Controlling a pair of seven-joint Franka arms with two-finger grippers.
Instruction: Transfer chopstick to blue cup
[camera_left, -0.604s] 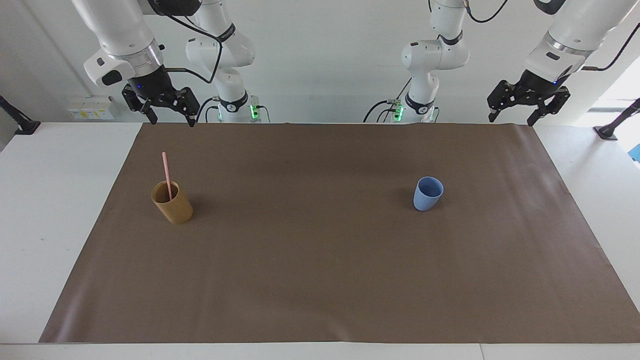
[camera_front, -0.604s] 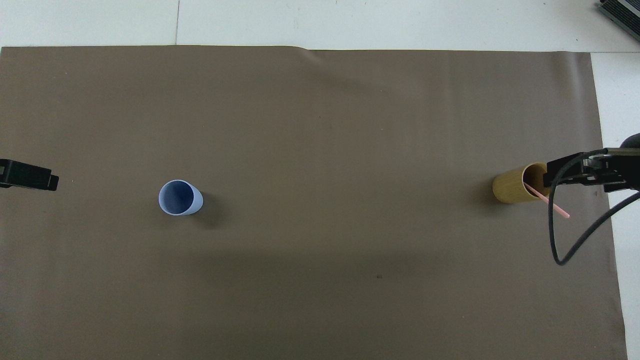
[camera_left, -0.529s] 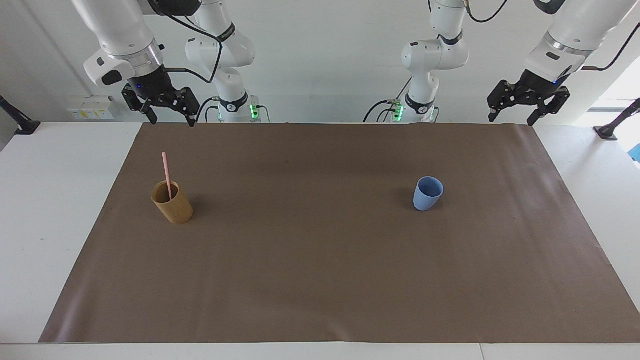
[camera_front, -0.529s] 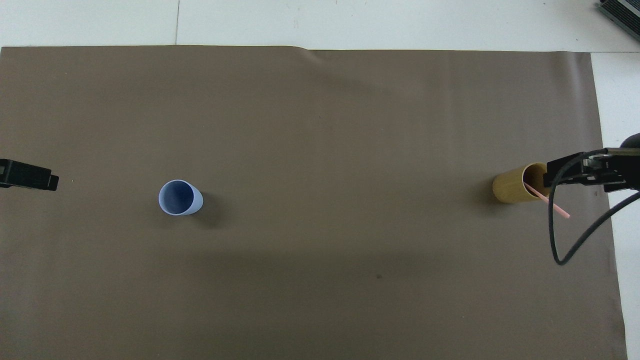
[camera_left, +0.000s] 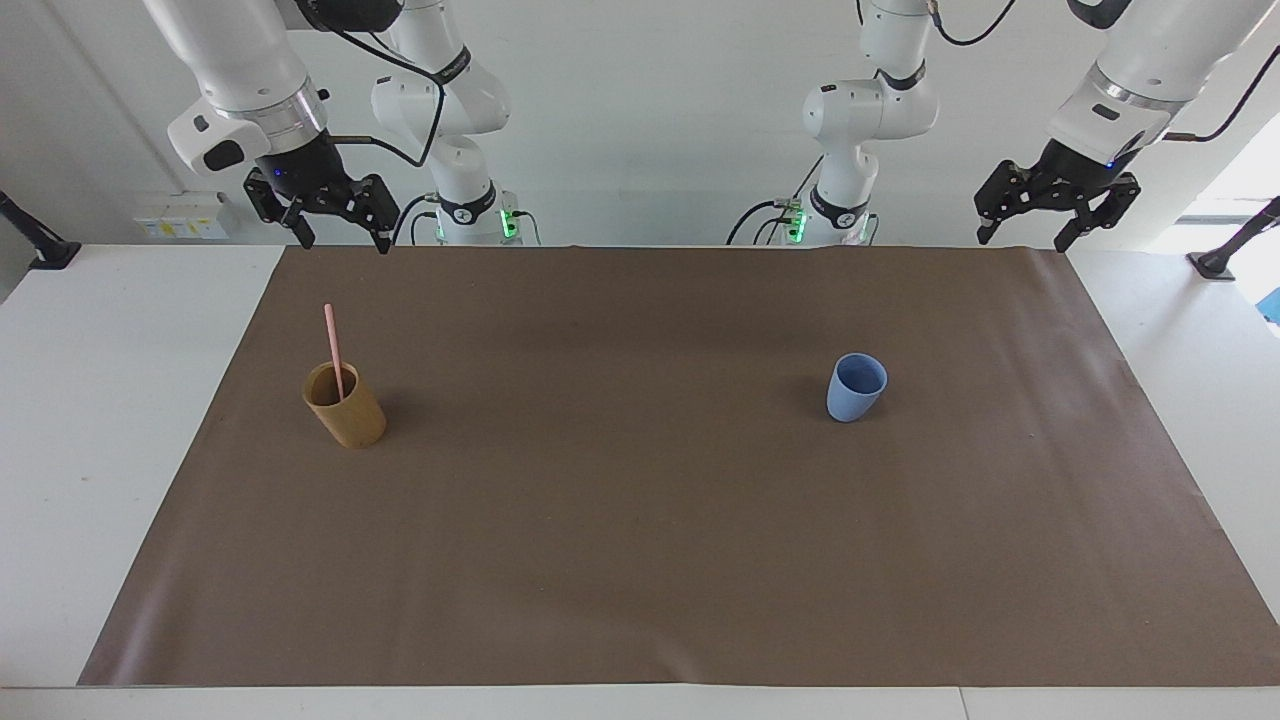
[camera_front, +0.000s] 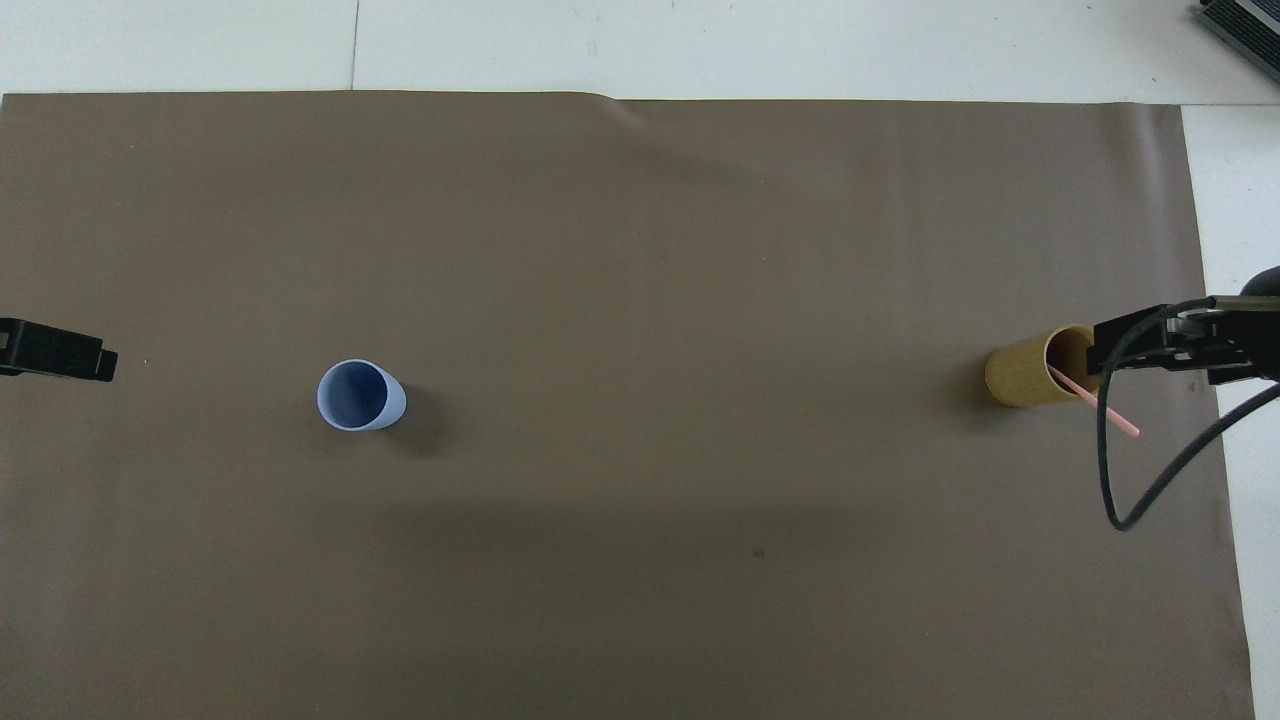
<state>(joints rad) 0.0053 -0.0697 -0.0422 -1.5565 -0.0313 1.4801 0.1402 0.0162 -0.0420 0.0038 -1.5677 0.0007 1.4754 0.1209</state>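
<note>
The pale-pink chopstick (camera_left: 332, 345) stands in a tan-brown cup (camera_left: 346, 412) toward the right arm's end of the table, leaning on the rim; the overhead view shows its tip (camera_front: 1110, 412) sticking out past the cup (camera_front: 1022, 378). The light-blue cup (camera_left: 856, 388) stands upright and empty toward the left arm's end (camera_front: 360, 395). My right gripper (camera_left: 342, 238) hangs open and empty high over the mat near the tan-brown cup, well clear of the chopstick. Over the middle of the mat's side at the left arm's end, my left gripper (camera_left: 1024, 238) is raised, open and empty.
A brown mat (camera_left: 640, 560) covers most of the white table (camera_left: 90, 420). A black cable (camera_front: 1150, 490) loops down from the right arm beside the tan cup in the overhead view.
</note>
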